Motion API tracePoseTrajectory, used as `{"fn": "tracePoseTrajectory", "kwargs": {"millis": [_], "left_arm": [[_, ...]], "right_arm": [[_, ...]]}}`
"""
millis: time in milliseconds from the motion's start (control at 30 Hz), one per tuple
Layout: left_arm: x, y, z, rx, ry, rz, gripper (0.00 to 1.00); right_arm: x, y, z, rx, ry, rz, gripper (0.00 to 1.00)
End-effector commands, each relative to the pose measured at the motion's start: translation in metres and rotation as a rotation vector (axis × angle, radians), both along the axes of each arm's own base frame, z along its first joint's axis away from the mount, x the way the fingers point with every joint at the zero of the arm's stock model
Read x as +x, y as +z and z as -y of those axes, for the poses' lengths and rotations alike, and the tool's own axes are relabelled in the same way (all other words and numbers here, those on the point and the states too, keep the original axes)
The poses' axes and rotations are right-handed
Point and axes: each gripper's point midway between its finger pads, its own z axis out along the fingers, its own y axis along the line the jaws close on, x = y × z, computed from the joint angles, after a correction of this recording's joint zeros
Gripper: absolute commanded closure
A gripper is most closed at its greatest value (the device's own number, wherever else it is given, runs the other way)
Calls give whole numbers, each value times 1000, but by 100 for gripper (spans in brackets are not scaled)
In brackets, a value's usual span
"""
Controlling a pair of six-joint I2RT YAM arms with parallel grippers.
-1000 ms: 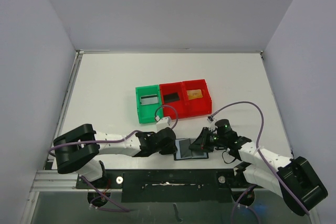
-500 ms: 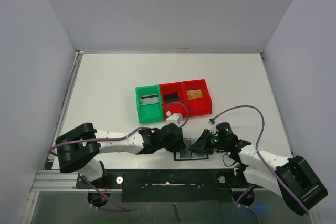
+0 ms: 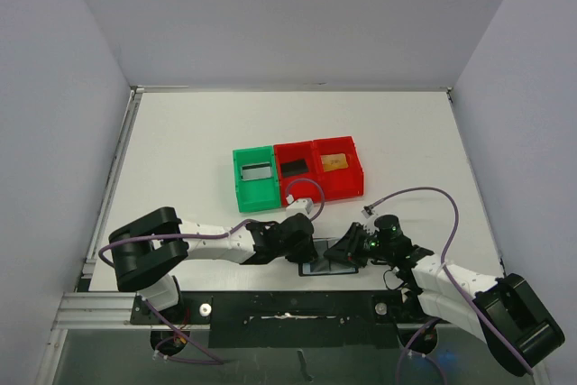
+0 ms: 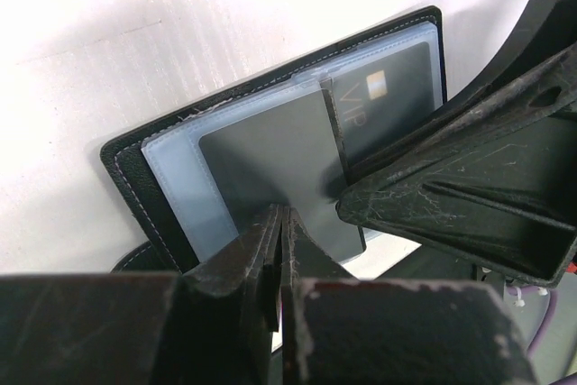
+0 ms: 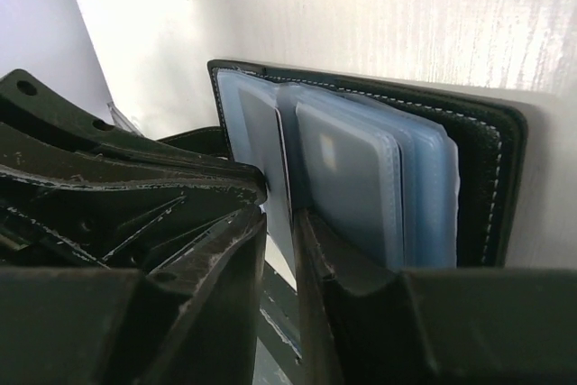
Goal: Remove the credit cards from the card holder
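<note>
The card holder lies open at the table's near edge, its black cover and blue-grey pockets showing. A greyish credit card sticks partway out of a pocket, and my left gripper is shut on its lower edge. Beside it a dark card with a gold chip sits in its pocket. My right gripper stands at the holder's other side, jaws a narrow gap apart with a thin pocket leaf between them. In the top view my left gripper and right gripper meet over the holder.
Beyond the holder stands a row of three bins: a green bin with a greyish card, a red bin with a black card and a red bin with a tan-gold card. My right gripper's finger crowds the left wrist view.
My left gripper has moved right onto the holder, opened and shut again on the greyish card. My right gripper's jaws have parted a little.
</note>
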Motion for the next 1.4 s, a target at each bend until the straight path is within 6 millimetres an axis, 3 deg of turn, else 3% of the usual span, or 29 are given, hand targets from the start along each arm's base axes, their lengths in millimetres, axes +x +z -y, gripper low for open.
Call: {"fn": "tracePoseTrajectory", "kwargs": {"millis": [0,67,267,467,767,900,1367], "left_arm": [[-10,-36,-34,138,33,-50,100],[-10,-35,-33,132,31,-49,100],[-9,-34,-38,157,37,-42,100],[-11,-39,-47,179,41,-46,100],[-11,-42,-45,184,33,-44,100],[-11,-43,-46,191,33,-45,100],[-10,-42,-51,205,47,-43,100]], "right_arm": [[12,11,-3,69,-59,39,77],[12,11,-3,72,-62,40,79],[13,16,0,98,-65,59,100],[11,20,5,101,-33,72,100],[9,21,7,111,-3,62,90],[11,21,8,105,-14,60,95],[17,22,30,3,-62,70,96]]}}
